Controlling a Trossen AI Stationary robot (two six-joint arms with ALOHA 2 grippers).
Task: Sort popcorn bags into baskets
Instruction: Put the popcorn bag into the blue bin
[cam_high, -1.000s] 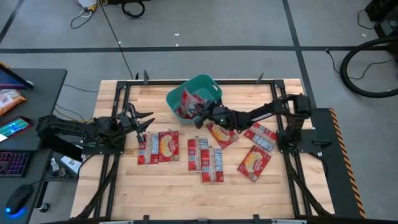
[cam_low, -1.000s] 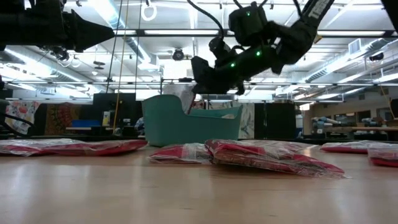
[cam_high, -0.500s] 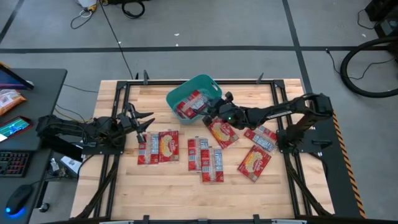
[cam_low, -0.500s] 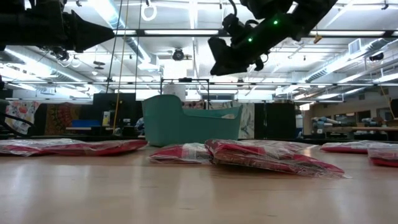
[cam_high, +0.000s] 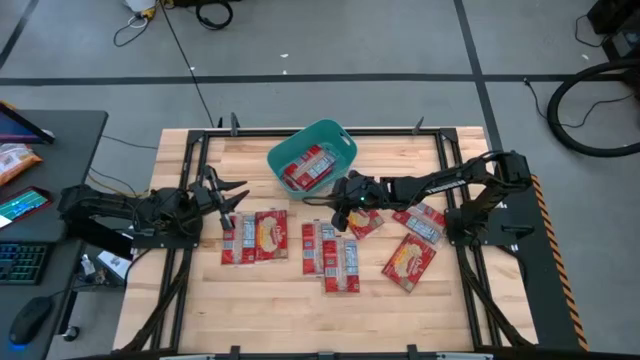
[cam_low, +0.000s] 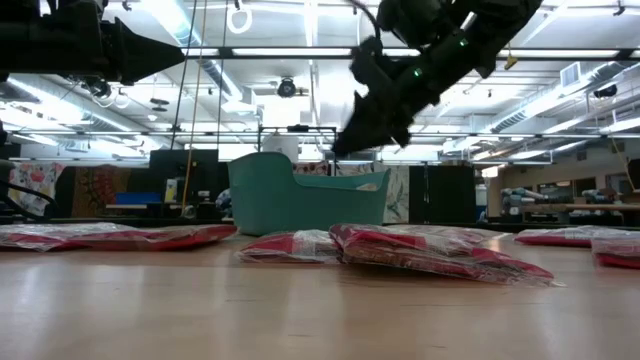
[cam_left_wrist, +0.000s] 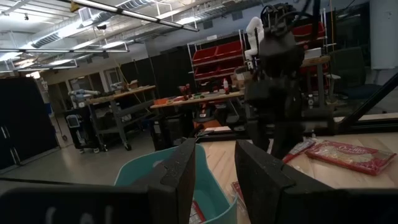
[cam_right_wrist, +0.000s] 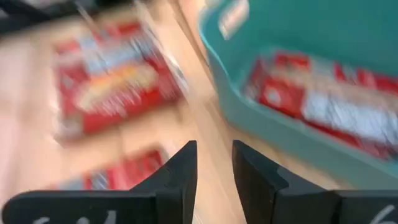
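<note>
now right fingers (cam_right_wrist: 214, 180) empty, popcorn bag (cam_right_wrist: 329, 102) in basket (cam_right_wrist: 273, 134) beyond

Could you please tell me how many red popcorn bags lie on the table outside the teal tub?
8 flat red popcorn bags: two at left, three overlapping mid-table, two at right, one beside the right pincer. Overlaps may hide more.

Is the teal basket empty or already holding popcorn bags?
Not empty: the teal basket holds red popcorn bags, seen from above and in the right wrist view.
</note>
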